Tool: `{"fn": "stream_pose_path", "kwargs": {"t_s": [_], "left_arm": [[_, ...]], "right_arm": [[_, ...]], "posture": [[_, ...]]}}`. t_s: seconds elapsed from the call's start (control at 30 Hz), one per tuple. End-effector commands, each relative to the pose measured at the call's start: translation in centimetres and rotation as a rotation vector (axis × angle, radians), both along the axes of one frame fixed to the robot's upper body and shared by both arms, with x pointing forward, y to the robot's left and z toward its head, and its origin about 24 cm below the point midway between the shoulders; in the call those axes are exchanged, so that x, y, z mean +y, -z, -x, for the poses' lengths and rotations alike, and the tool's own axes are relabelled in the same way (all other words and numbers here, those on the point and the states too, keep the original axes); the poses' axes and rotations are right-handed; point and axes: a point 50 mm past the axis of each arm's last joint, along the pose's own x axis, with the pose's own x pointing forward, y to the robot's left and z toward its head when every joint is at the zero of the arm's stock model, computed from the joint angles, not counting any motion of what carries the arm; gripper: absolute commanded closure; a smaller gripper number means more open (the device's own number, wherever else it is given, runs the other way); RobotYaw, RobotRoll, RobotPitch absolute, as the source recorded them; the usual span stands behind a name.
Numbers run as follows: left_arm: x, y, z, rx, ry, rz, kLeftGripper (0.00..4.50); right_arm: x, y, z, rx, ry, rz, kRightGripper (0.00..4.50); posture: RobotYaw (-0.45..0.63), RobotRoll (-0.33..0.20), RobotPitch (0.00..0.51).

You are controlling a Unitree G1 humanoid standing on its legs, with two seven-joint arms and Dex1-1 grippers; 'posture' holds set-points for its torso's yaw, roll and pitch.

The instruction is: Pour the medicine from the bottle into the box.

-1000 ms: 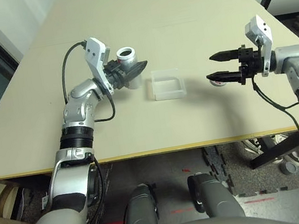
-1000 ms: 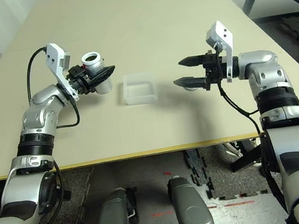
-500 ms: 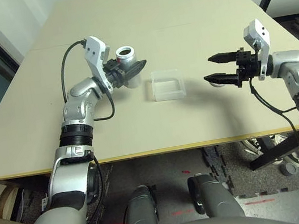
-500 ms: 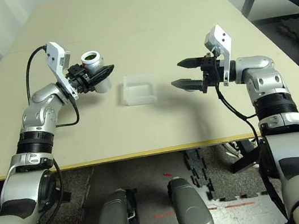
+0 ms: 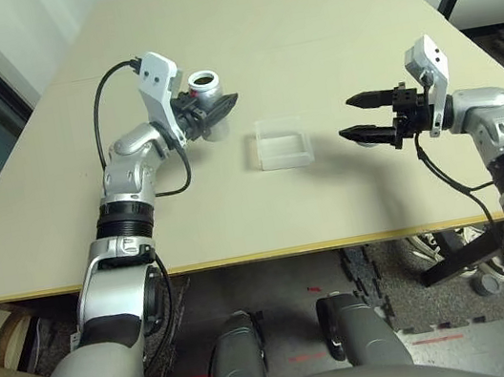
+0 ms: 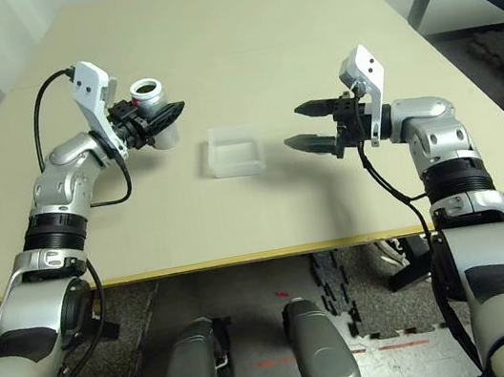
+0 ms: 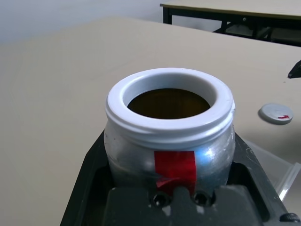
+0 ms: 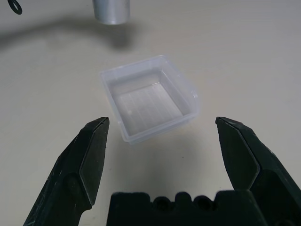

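Left gripper (image 5: 217, 115): my fingers clamp the small silver-grey cylindrical bottle (image 5: 208, 99) with its red stripe, upright, mouth uncapped, above the beige tabletop (image 5: 235, 27).
Right gripper (image 5: 362, 116): my jaws stand wide, holding nothing.
Clear square plastic box (image 5: 282, 142): mid-table between my grippers, nearer the front edge.
Round grey cap (image 7: 275, 113): lying on the table near the box.

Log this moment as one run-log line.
left end effector: shut on bottle, upright, uncapped | right end effector: open, empty, facing box | box: empty, on table | pour: not started
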Motion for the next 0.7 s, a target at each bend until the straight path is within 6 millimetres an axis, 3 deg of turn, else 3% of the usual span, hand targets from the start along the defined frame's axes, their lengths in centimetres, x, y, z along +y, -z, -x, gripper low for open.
{"fn": "stream_pose_path", "kwargs": {"t_s": [0.03, 0.7], "left_arm": [[-0.48, -0.15, -0.17, -0.005, 0.013, -0.020, 1.85], [-0.77, -0.14, -0.10, -0.006, 0.023, -0.031, 1.85]], "right_arm": [[0.22, -0.30, -0.03, -0.013, -0.014, 0.026, 0.00], [0.63, -0.10, -0.09, -0.014, -0.034, 0.043, 0.00]], "posture": [[-0.10, 0.000, 0.074], [-0.09, 0.000, 0.084]]}}
